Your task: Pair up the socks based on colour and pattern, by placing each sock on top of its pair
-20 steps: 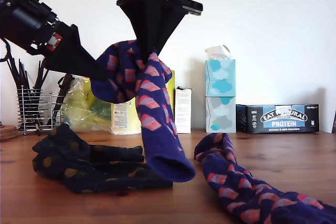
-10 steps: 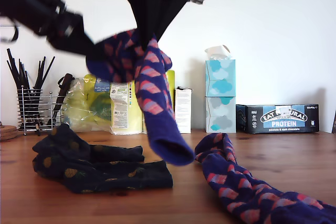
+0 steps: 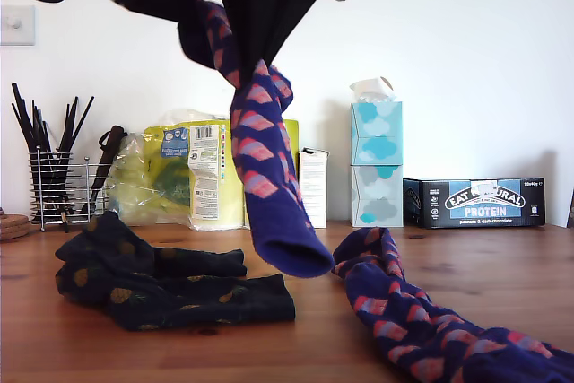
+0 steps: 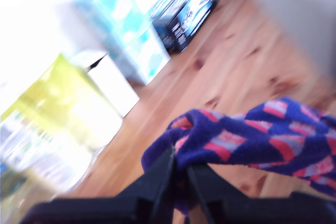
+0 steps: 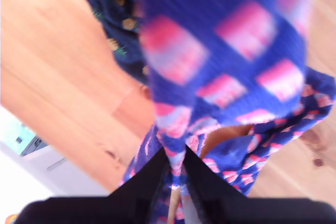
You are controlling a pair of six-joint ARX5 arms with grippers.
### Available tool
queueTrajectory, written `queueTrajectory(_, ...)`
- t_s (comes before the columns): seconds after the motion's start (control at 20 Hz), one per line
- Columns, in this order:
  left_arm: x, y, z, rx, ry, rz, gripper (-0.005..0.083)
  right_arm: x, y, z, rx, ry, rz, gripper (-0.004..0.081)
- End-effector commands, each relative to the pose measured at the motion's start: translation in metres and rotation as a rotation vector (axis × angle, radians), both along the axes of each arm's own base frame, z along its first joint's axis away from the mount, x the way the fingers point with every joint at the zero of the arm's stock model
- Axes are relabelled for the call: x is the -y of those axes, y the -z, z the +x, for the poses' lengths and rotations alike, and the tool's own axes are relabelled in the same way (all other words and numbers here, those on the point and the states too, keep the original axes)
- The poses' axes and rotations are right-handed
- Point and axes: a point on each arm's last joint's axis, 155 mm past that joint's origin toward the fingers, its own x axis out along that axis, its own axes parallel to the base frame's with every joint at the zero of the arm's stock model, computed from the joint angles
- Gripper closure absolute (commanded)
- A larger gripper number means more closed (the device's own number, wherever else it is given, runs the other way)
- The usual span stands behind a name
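Note:
A blue-purple sock (image 3: 265,186) with pink-and-lilac blocks hangs in the air, its open cuff just above the table. My second gripper (image 3: 254,65) points down and is shut on the sock's (image 5: 226,40) upper part. My first gripper (image 3: 184,15), higher toward the exterior view's left, is shut on the sock's other end (image 4: 262,135). Its match (image 3: 421,320) lies on the table at the exterior view's lower right. Two dark navy pineapple socks (image 3: 170,289) lie heaped at the exterior view's left, also seen below my second gripper (image 5: 176,163) as the navy socks (image 5: 113,3).
Along the back wall stand a wire holder of black utensils (image 3: 58,186), a yellow-green bag (image 3: 179,177), a small white carton (image 3: 313,187), stacked tissue boxes (image 3: 376,163) and a dark protein-bar box (image 3: 473,202). The wooden table (image 3: 502,266) runs across the front.
My first gripper has risen and moved toward the exterior view's right, lifting its end of the sock. The sock's cuff hangs slightly higher. The table socks have not moved.

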Motion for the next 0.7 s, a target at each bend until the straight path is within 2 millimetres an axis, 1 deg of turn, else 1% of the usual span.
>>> queueTrajectory(0.0, 0.007, -0.007, -0.002, 0.025, 0.024, -0.013, 0.0797, 0.001, -0.037, -0.017, 0.032, -0.007, 0.089, 0.0783)
queueTrajectory(0.15, 0.023, -0.006, -0.009, 0.024, 0.086, -0.028, 0.0797, 0.011, -0.075, -0.027, 0.079, 0.031, 0.177, 0.0783)
queueTrajectory(0.2, 0.027, -0.008, -0.01, 0.035, 0.099, -0.036, 0.0797, 0.014, -0.082, -0.028, 0.088, 0.051, 0.196, 0.0783)
queueTrajectory(0.3, 0.037, -0.016, -0.009, 0.077, 0.123, -0.058, 0.0797, 0.023, -0.092, -0.026, 0.122, 0.096, 0.202, 0.0783)
queueTrajectory(0.35, 0.041, -0.019, -0.009, 0.095, 0.131, -0.067, 0.0797, 0.026, -0.091, -0.025, 0.129, 0.11, 0.195, 0.0783)
queueTrajectory(0.4, 0.044, -0.018, -0.008, 0.098, 0.138, -0.069, 0.0797, 0.031, -0.085, -0.024, 0.129, 0.137, 0.174, 0.0783)
queueTrajectory(0.45, 0.046, -0.016, -0.009, 0.094, 0.145, -0.068, 0.0797, 0.037, -0.075, -0.024, 0.123, 0.154, 0.141, 0.0783)
queueTrajectory(0.55, 0.052, -0.013, -0.011, 0.087, 0.166, -0.069, 0.0797, 0.054, -0.047, -0.028, 0.101, 0.19, 0.051, 0.0783)
queueTrajectory(0.65, 0.059, -0.011, -0.014, 0.087, 0.189, -0.075, 0.0797, 0.072, -0.02, -0.037, 0.062, 0.221, -0.028, 0.0783)
